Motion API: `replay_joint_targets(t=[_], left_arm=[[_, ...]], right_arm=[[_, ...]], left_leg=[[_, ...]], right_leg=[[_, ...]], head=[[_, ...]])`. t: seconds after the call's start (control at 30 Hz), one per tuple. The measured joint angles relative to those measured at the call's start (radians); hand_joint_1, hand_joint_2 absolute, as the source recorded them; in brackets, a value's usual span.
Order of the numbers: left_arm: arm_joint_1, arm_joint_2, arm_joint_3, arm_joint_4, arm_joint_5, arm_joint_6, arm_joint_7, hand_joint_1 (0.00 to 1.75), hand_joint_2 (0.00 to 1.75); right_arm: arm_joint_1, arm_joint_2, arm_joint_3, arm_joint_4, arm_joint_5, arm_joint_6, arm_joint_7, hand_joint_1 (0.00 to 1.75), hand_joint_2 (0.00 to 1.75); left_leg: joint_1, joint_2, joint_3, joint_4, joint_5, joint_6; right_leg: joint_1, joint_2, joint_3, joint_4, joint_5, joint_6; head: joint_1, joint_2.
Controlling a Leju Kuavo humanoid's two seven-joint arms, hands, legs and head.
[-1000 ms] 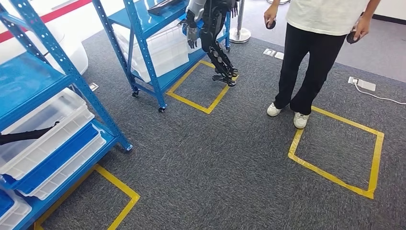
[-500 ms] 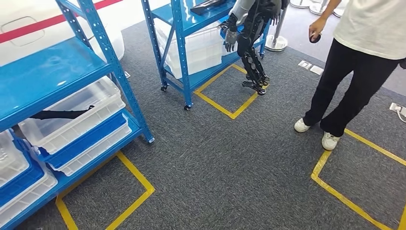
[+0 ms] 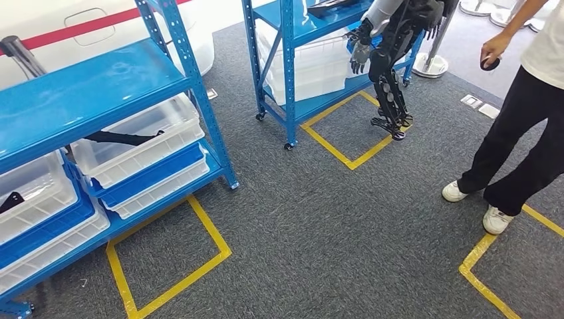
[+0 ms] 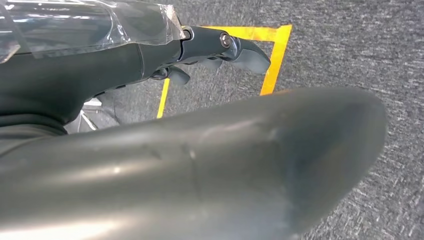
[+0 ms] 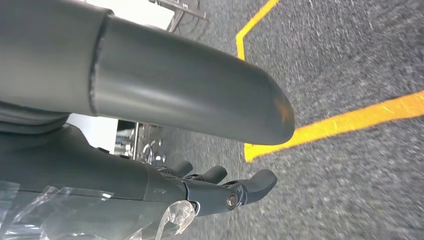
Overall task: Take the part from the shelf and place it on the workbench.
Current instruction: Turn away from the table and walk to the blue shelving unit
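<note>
A long black part (image 3: 123, 138) lies in a white bin (image 3: 143, 149) on the lower level of the near blue shelf (image 3: 86, 90), at the left of the head view. Another dark piece (image 3: 10, 201) pokes out of the bin to its left. My left hand (image 4: 200, 45) hangs over grey carpet, its fingers (image 4: 247, 55) loosely extended and holding nothing. My right hand (image 5: 200, 192) hangs the same way, with its fingers (image 5: 255, 182) apart and nothing in them. Both hands are far from the shelf's bins.
A second blue shelf (image 3: 292, 60) with white bins stands further back, and another robot (image 3: 389, 60) stands beside it. A person (image 3: 525, 126) stands at the right holding a small dark object. Yellow tape squares (image 3: 199, 266) mark the grey carpet.
The whole picture has shifted to the right, so the camera has turned toward the near shelf. More of that shelf and its bins now shows.
</note>
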Motion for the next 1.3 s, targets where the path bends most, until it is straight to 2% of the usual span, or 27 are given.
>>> replay_joint_targets(t=[0.07,0.13,0.17,0.23,0.27,0.33,0.37,0.4,0.43,0.5,0.57,0.63,0.67,0.73,0.77,0.8,0.83,0.87,0.9,0.93,1.0,1.03,1.07,1.1,1.17,1.23,1.3], left_arm=[[-0.003,0.0,-0.009,0.0,-0.009,-0.002,0.003,0.0,0.0],[-0.004,0.0,-0.021,-0.001,-0.016,-0.004,0.006,0.0,0.0],[-0.003,-0.001,-0.028,-0.002,-0.021,-0.006,0.009,0.0,0.0],[-0.002,-0.001,-0.041,-0.002,-0.035,-0.012,0.013,0.0,0.0],[-0.002,-0.001,-0.046,-0.002,-0.042,-0.016,0.015,0.0,0.0],[-0.003,-0.002,-0.054,-0.003,-0.053,-0.022,0.017,0.0,0.0],[-0.002,-0.002,-0.059,-0.003,-0.056,-0.025,0.018,0.0,0.0],[-0.001,-0.002,-0.063,-0.002,-0.059,-0.028,0.019,0.0,0.0],[0.001,-0.002,-0.067,-0.002,-0.063,-0.031,0.02,0.0,0.0],[0.003,-0.003,-0.073,-0.003,-0.071,-0.036,0.021,0.0,0.0],[0.003,-0.003,-0.081,-0.004,-0.083,-0.042,0.022,0.0,0.0],[0.006,-0.003,-0.091,-0.005,-0.098,-0.048,0.025,0.0,0.0],[0.008,-0.003,-0.095,-0.005,-0.106,-0.051,0.027,0.0,0.0],[0.009,-0.004,-0.103,-0.005,-0.118,-0.056,0.03,0.0,0.0],[0.007,-0.004,-0.108,-0.005,-0.124,-0.059,0.031,0.0,0.0],[0.006,-0.004,-0.114,-0.005,-0.13,-0.062,0.032,0.0,0.0],[0.006,-0.004,-0.119,-0.005,-0.136,-0.065,0.032,0.0,0.0],[0.008,-0.004,-0.123,-0.005,-0.142,-0.069,0.033,0.0,0.0],[0.01,-0.004,-0.128,-0.005,-0.148,-0.072,0.034,0.0,0.0],[0.012,-0.004,-0.133,-0.005,-0.154,-0.075,0.034,0.0,0.0],[0.011,-0.004,-0.143,-0.006,-0.165,-0.082,0.034,0.0,0.0],[0.008,-0.004,-0.148,-0.007,-0.168,-0.084,0.034,0.0,0.0],[0.005,-0.004,-0.152,-0.007,-0.171,-0.086,0.034,0.0,0.0],[0.004,-0.004,-0.156,-0.008,-0.172,-0.087,0.034,0.0,0.0],[0.006,-0.003,-0.165,-0.008,-0.179,-0.09,0.034,0.0,0.0],[0.009,-0.003,-0.172,-0.008,-0.189,-0.097,0.034,0.0,0.0],[0.007,-0.003,-0.181,-0.008,-0.201,-0.105,0.034,0.0,0.0]], right_arm=[[-0.001,0.001,0.002,0.0,0.0,0.0,0.001,0.0,0.0],[-0.004,0.002,0.005,0.0,0.0,0.0,0.001,0.0,0.0],[-0.006,0.002,0.007,0.0,0.0,0.0,0.002,0.0,0.0],[-0.006,0.002,0.008,-0.001,0.0,0.001,0.003,0.0,0.0],[-0.004,0.002,0.009,0.0,0.0,0.001,0.004,0.0,0.0],[0.0,0.002,0.009,0.0,-0.001,0.002,0.005,0.0,0.0],[0.001,0.002,0.01,0.0,-0.001,0.002,0.006,0.0,0.0],[0.001,0.002,0.01,0.0,-0.002,0.002,0.006,0.0,0.0],[0.001,0.002,0.011,0.0,-0.002,0.001,0.006,0.0,0.0],[0.004,0.001,0.012,0.0,-0.003,0.001,0.006,0.0,0.0],[0.005,0.001,0.013,0.0,-0.003,0.0,0.006,0.0,0.0],[0.0,0.001,0.013,0.0,-0.003,-0.001,0.005,0.0,0.0],[-0.003,0.001,0.014,0.0,-0.003,-0.001,0.005,0.0,0.0],[-0.003,0.002,0.014,0.0,-0.003,-0.001,0.005,0.0,0.0],[0.0,0.002,0.014,0.0,-0.003,-0.001,0.005,0.0,0.0],[0.002,0.002,0.014,0.0,-0.003,0.0,0.006,0.0,0.0],[0.004,0.002,0.015,0.0,-0.004,0.0,0.006,0.0,0.0],[0.005,0.002,0.016,0.0,-0.004,0.0,0.006,0.0,0.0],[0.004,0.002,0.016,0.0,-0.004,0.001,0.006,0.0,0.0],[0.003,0.002,0.017,0.0,-0.004,0.001,0.006,0.0,0.0],[0.002,0.002,0.02,0.0,-0.005,0.001,0.006,0.0,0.0],[0.002,0.003,0.021,0.0,-0.005,0.001,0.006,0.0,0.0],[0.002,0.003,0.022,0.0,-0.005,0.001,0.005,0.0,0.0],[0.001,0.003,0.022,0.0,-0.005,0.001,0.005,0.0,0.0],[-0.004,0.003,0.023,-0.001,-0.006,0.001,0.004,0.0,0.0],[-0.006,0.002,0.023,-0.001,-0.006,0.0,0.003,0.0,0.0],[0.0,0.001,0.024,-0.001,-0.006,0.0,0.002,0.0,0.0]], left_leg=[[-0.011,0.026,0.031,-0.066,0.015,0.01],[-0.012,0.006,0.034,-0.073,0.016,0.015],[-0.009,-0.007,0.039,-0.079,0.019,0.019],[0.0,-0.029,0.048,-0.091,0.027,0.027],[0.001,-0.04,0.049,-0.093,0.027,0.03],[0.002,-0.062,0.048,-0.092,0.027,0.033],[0.002,-0.075,0.048,-0.092,0.027,0.033],[0.004,-0.089,0.05,-0.091,0.026,0.031],[0.007,-0.103,0.052,-0.09,0.025,0.028],[0.01,-0.13,0.052,-0.082,0.019,0.017],[0.009,-0.149,0.047,-0.076,0.014,0.004],[0.011,-0.163,0.042,-0.076,0.015,-0.006],[0.012,-0.155,0.04,-0.071,0.012,-0.009],[0.013,-0.11,0.012,-0.01,-0.022,-0.017],[0.012,-0.081,-0.019,0.053,-0.052,-0.021],[0.012,-0.064,-0.057,0.127,-0.085,-0.024],[0.013,-0.057,-0.091,0.193,-0.108,-0.026],[0.014,-0.053,-0.111,0.231,-0.114,-0.026],[0.014,-0.05,-0.112,0.228,-0.102,-0.025],[0.013,-0.044,-0.091,0.183,-0.073,-0.022],[0.004,0.001,-0.018,0.033,-0.007,-0.007],[-0.003,0.025,0.009,-0.026,0.012,0.002],[-0.009,0.042,0.023,-0.059,0.02,0.009],[-0.013,0.044,0.025,-0.068,0.018,0.014],[-0.011,0.017,0.031,-0.079,0.023,0.021],[-0.001,-0.011,0.044,-0.097,0.034,0.029],[0.005,-0.037,0.049,-0.103,0.039,0.034]], right_leg=[[0.002,-0.015,0.008,-0.001,-0.006,0.008],[0.001,-0.029,0.018,-0.005,-0.012,0.017],[0.0,-0.019,0.021,0.0,-0.018,0.023],[-0.001,0.029,-0.002,0.062,-0.057,0.032],[-0.002,0.055,-0.032,0.123,-0.088,0.033],[-0.003,0.071,-0.102,0.249,-0.137,0.036],[-0.004,0.072,-0.121,0.276,-0.135,0.039],[-0.006,0.073,-0.121,0.263,-0.113,0.041],[-0.008,0.078,-0.102,0.212,-0.075,0.044],[-0.017,0.114,-0.046,0.075,-0.004,0.049],[-0.019,0.138,-0.02,0.01,0.02,0.042],[-0.015,0.121,-0.02,0.007,0.02,0.026],[-0.014,0.111,-0.019,0.006,0.021,0.019],[-0.013,0.088,-0.018,0.004,0.022,0.007],[-0.011,0.076,-0.017,0.004,0.02,0.003],[-0.009,0.064,-0.017,0.004,0.018,-0.001],[-0.007,0.051,-0.017,0.004,0.016,-0.003],[-0.006,0.041,-0.016,0.004,0.014,-0.006],[-0.006,0.031,-0.014,0.004,0.012,-0.007],[-0.005,0.021,-0.01,0.004,0.01,-0.007],[-0.003,0.002,0.0,0.003,0.003,-0.004],[-0.002,-0.008,0.005,0.003,-0.001,0.0],[-0.002,-0.017,0.01,0.002,-0.005,0.005],[-0.001,-0.027,0.014,0.0,-0.008,0.01],[-0.002,-0.04,0.026,-0.005,-0.013,0.021],[-0.002,-0.004,0.018,0.03,-0.039,0.031],[-0.003,0.051,-0.039,0.144,-0.097,0.036]], head=[[0.0,0.0],[0.0,0.0],[0.0,0.0],[0.002,0.0],[0.003,0.0],[0.003,0.0],[0.004,0.0],[0.004,0.0],[0.004,0.0],[0.004,0.0],[0.004,0.0],[0.004,0.0],[0.003,0.0],[0.002,0.0],[0.002,0.0],[0.001,0.0],[0.001,0.0],[0.001,0.0],[0.001,0.0],[0.001,0.0],[0.001,0.0],[0.001,0.0],[0.001,0.0],[0.001,0.0],[0.001,0.0],[0.002,0.0],[0.004,0.0]])
